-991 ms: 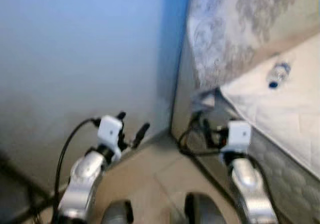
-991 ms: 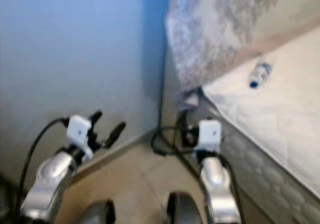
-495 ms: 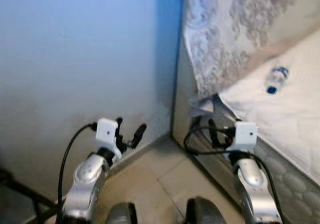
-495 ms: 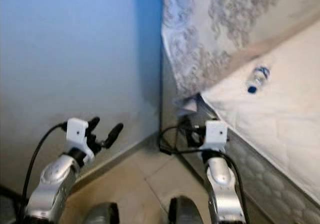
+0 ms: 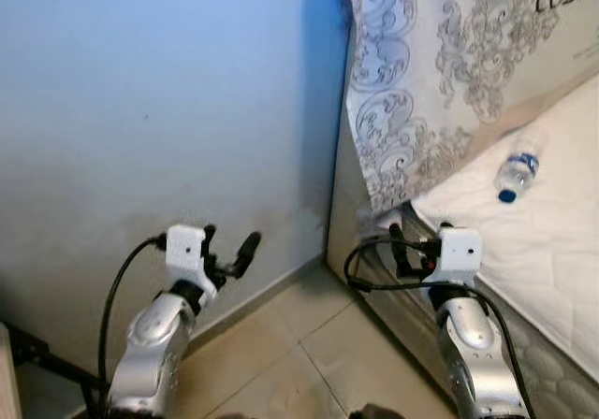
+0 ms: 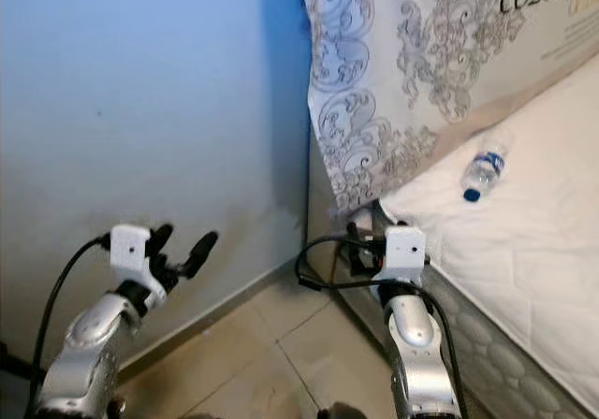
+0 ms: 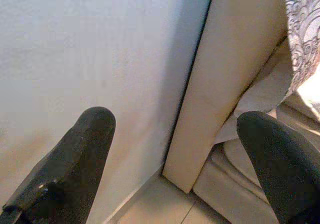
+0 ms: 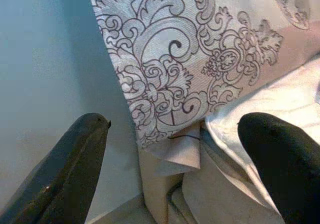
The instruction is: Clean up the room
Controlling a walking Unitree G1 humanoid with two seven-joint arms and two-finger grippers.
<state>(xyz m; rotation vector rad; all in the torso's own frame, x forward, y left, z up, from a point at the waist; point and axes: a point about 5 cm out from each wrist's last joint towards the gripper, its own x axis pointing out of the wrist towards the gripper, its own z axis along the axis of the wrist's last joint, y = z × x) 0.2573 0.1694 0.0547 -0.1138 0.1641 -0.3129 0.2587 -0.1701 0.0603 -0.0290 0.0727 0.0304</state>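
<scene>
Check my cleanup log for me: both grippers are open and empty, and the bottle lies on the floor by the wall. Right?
Not quite. The bottle lies on the mattress, not on the floor; the left eye view shows it there. The rest holds: the left gripper and the right gripper are open and empty.

View has sharpened and tilted up: robot's feet have left the frame; left pincer (image 5: 229, 251) sits slightly higher.
</scene>
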